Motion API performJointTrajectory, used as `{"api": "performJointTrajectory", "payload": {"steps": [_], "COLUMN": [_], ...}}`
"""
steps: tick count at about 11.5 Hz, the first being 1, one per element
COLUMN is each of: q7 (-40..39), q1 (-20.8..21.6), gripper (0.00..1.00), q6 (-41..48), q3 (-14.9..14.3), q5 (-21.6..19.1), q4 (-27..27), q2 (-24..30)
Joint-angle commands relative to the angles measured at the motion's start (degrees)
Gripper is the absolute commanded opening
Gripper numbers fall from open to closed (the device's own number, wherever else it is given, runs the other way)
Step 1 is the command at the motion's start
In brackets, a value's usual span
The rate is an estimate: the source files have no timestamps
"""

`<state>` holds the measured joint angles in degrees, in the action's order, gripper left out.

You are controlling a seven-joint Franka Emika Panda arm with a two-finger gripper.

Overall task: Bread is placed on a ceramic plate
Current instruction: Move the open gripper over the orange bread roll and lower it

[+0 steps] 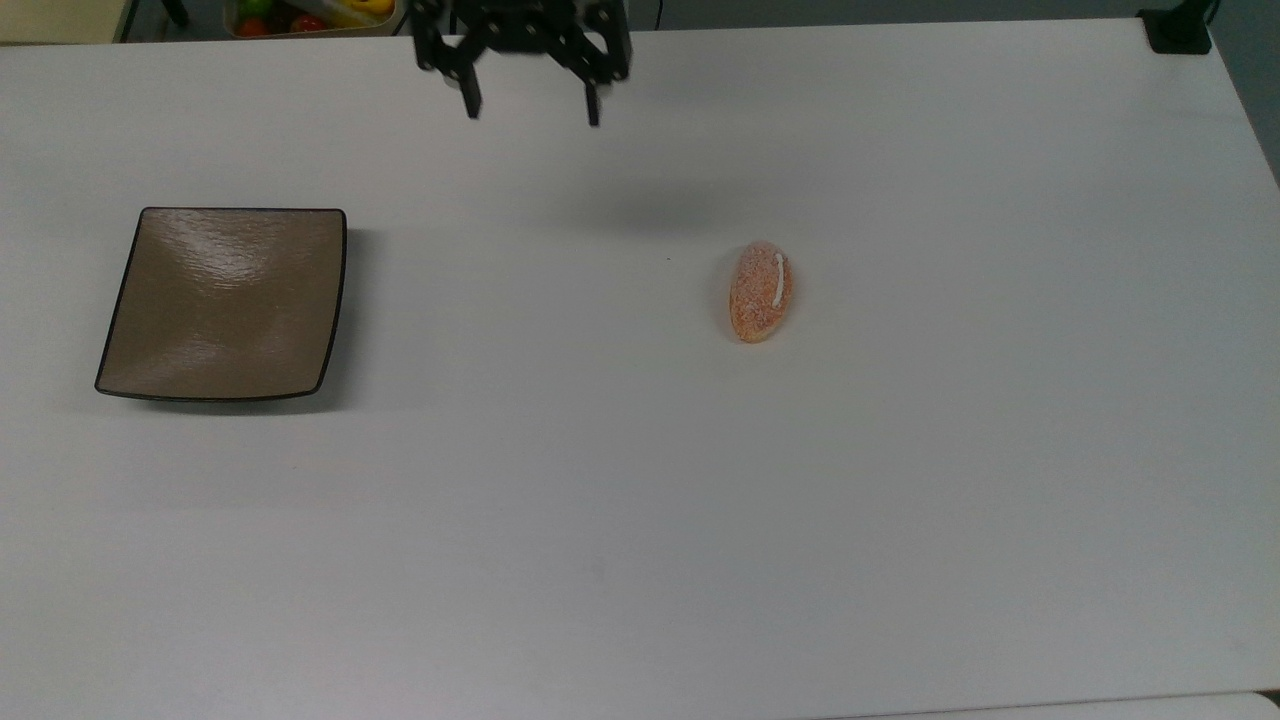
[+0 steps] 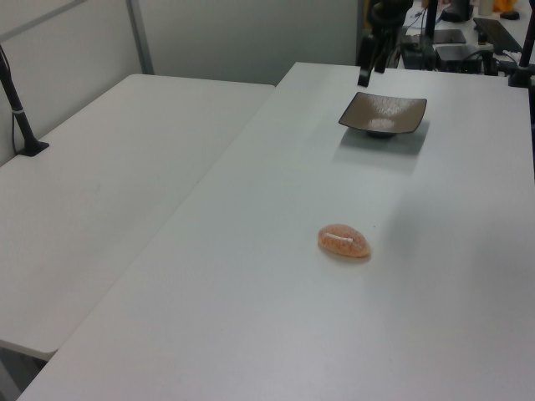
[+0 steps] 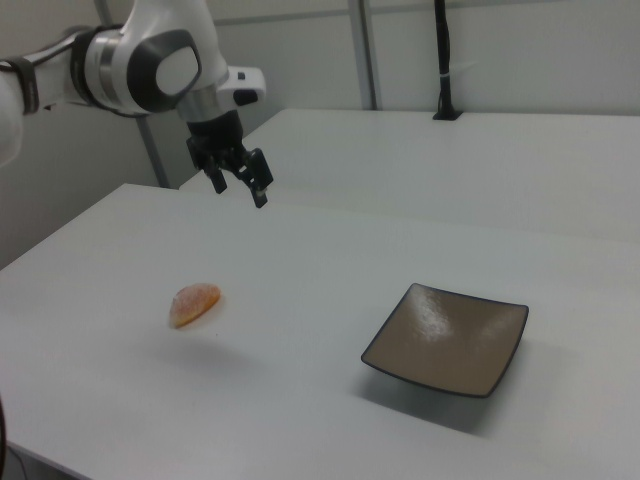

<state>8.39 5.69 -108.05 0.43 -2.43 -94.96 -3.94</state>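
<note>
The bread (image 1: 761, 291) is a small oval orange-brown roll with a white stripe, lying on the white table right of centre in the top view. It also shows as the bread (image 2: 343, 241) and the bread (image 3: 195, 303). The ceramic plate (image 1: 225, 300) is square, glossy brown with a black rim, and sits bare at the top view's left; it appears too as the plate (image 2: 383, 114) and the plate (image 3: 445, 338). My gripper (image 1: 531, 113) hangs open and empty above the table near its far edge, apart from both. It shows again as the gripper (image 2: 372, 71) and the gripper (image 3: 238, 192).
A bin of coloured fruit (image 1: 300, 15) stands beyond the table's far edge. A black clamp (image 1: 1180, 30) sits on the top view's upper right corner. A second white table (image 2: 100, 184) with a black post (image 2: 21, 117) adjoins. The white arm (image 3: 130, 60) reaches in from the right view's left.
</note>
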Motion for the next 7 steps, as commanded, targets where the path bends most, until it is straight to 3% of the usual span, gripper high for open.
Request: {"api": "performJointTrajectory", "payload": {"steps": [1, 7], "q7": [3.22, 5.67], "q1": [0.63, 5.29], "gripper": [1.0, 1.0], "q6": [-2.78, -3.92], "q3": [4.04, 8.71], "q5": [-0.64, -0.64], "q4": [-0.58, -1.11], "q2": [-4.22, -10.55]}}
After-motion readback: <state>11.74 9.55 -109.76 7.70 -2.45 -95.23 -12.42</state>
